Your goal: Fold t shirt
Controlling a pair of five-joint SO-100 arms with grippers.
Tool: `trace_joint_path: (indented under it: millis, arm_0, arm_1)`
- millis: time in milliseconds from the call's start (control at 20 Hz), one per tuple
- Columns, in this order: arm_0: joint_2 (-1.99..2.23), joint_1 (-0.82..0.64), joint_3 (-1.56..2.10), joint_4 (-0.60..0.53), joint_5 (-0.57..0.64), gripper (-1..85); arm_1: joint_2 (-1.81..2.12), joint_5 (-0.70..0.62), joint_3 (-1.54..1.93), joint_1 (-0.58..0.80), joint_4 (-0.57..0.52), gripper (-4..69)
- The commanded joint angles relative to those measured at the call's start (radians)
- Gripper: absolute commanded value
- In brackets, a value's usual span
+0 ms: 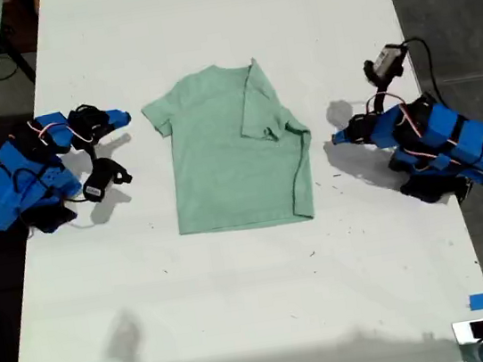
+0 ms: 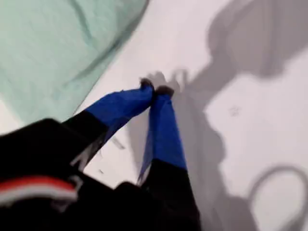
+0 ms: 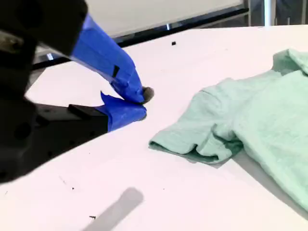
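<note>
- White table [image 1: 241,307] carries the t shirt [image 1: 225,161] mid-surface, one side folded in; dark floor beyond its edges.
- My first gripper [image 2: 155,88] and my second gripper [image 3: 143,102] both clenched, empty.

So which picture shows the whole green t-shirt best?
The exterior view: the whole t-shirt lies flat on the white table, one side folded over. The first wrist view shows only a blurry corner; the second wrist view shows a sleeve and part of the body.
</note>
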Motion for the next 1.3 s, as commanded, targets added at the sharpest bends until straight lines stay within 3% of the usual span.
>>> trace_joint_path:
  millis: [0,300,500,650,850,1250]
  arm_0:
    - [0.008,0.011,0.043,-0.005,-0.011,-0.3]
    - [0.008,-0.003,0.043,0.008,-0.009,-0.3]
    - [0.008,-0.175,0.041,0.018,0.000,-0.3]
    - [0.009,-0.041,0.041,-0.005,-0.032,-0.3]
    - [0.009,-0.017,0.041,0.038,-0.101,-0.3]
    - [0.009,0.038,0.041,0.018,-0.058,-0.3]
  arm_1:
    - [0.078,0.009,0.066,-0.017,0.002,2.0]
    - [0.078,0.123,0.067,0.028,0.069,2.0]
    - [0.078,0.195,0.052,0.008,0.086,2.2]
    - [0.078,0.216,0.052,0.043,0.107,9.0]
    - [0.078,0.222,0.052,0.025,0.107,8.6]
    - [0.078,0.186,0.052,0.015,0.106,5.6]
